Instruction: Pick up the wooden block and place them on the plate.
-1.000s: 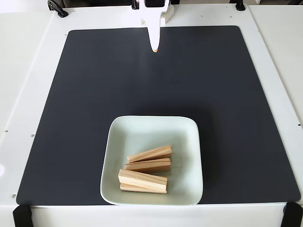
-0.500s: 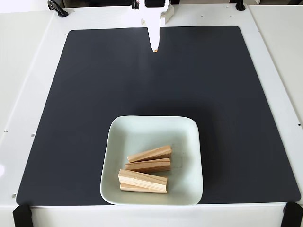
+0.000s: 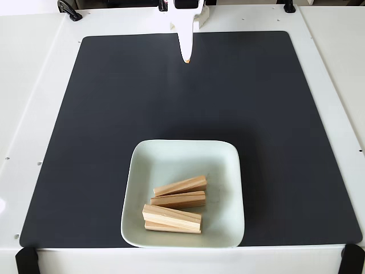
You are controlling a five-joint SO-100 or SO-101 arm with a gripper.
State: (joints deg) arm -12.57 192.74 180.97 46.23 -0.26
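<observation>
On the far left of the white worktop (image 3: 34, 85) a dark clamp (image 3: 68, 10) sits at the edge. A black mat (image 3: 102, 114) covers most of the surface. At the far middle, the white gripper (image 3: 186, 57) points down over the mat, fingers pressed together, holding nothing. Nearer, the plate (image 3: 182, 154) rests on the mat's near edge, well apart from the gripper. Four wooden blocks (image 3: 179, 186) lie in its near half, bunched and partly overlapping. The mat's right side lies bare.
</observation>
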